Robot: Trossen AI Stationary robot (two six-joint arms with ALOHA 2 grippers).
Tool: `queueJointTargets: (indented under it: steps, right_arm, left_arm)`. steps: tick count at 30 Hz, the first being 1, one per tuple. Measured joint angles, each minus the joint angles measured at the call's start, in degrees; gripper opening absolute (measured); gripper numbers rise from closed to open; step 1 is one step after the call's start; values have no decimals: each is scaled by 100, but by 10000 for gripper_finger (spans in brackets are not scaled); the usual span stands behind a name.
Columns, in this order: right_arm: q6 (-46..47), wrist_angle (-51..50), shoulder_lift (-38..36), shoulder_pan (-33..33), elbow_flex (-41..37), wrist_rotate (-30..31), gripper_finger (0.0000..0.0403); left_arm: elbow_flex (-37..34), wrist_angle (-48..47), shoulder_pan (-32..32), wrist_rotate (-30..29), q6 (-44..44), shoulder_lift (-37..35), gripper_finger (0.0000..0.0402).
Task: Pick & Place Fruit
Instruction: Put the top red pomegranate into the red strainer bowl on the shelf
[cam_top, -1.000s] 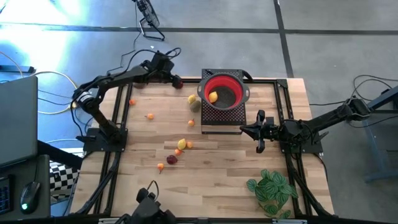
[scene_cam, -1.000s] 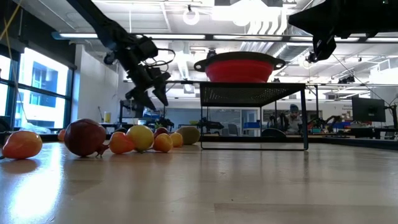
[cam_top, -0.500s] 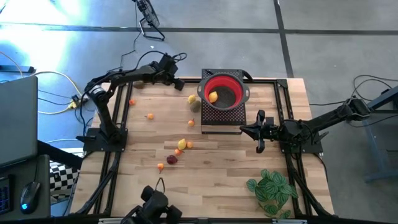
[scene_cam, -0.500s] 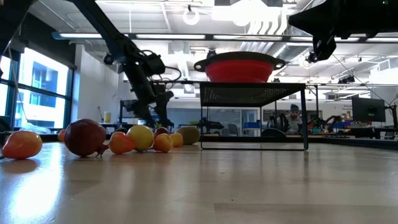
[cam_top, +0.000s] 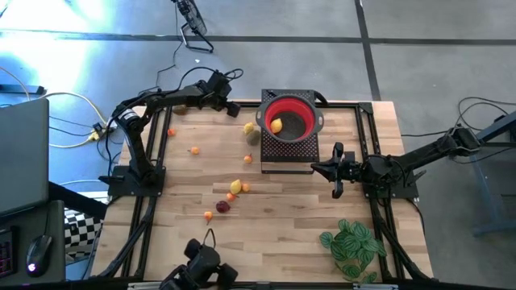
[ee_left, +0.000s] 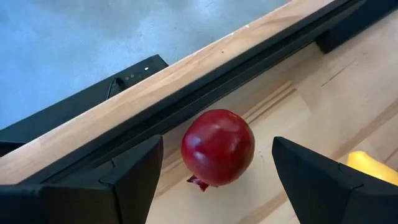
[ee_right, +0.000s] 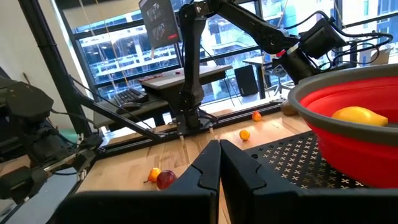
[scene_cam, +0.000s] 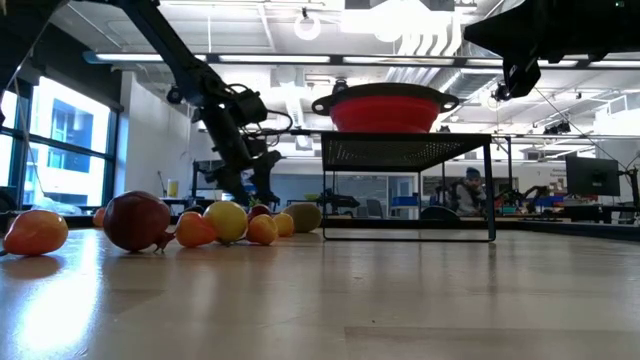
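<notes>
At the table's far edge, left gripper [cam_top: 228, 105] low over the wood, fingers [ee_left: 118, 180] spread wide — a dark red fruit [ee_left: 217, 147] lies between them, apart from both pads, resting on the table [cam_top: 290, 209] just beside the black rail [ee_left: 186, 99] along the edge. A bit of yellow fruit [ee_left: 373, 167] shows just past one finger.

From above the red fruit is mostly hidden by the gripper.

Red bowl [cam_top: 291, 118] sits on a black mesh stand [cam_top: 288, 153] at the far middle of the table — one yellow fruit [cam_top: 276, 125] lies in it. Just beside the stand, on the left-arm side: a yellow piece [cam_top: 249, 128] and a brownish-green one [cam_top: 253, 137], an orange one [cam_top: 247, 159] nearer. Two small orange fruits [cam_top: 194, 150] lie apart toward the left arm's base. Near the table's middle a cluster: yellow [cam_top: 235, 187], orange [cam_top: 245, 188], dark red [cam_top: 222, 206], orange [cam_top: 208, 215].

Right gripper [cam_top: 336, 171] hangs beside the stand, above the table, fingers [ee_right: 208, 168] pressed together, holding nothing. Leafy plant [cam_top: 352, 246] at the near right corner
</notes>
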Motion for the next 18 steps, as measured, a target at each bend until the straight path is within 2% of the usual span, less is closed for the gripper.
queueJointTargets:
  steps: [4,18]
  right_arm:
    - [0,-2,2,2,0,-2,2]
    - [0,-8,1,1,0,-2,2]
  left_arm:
    - [0,278,-2,-2,41,0,296]
    - [-107,203,-5,-169,67,0,296]
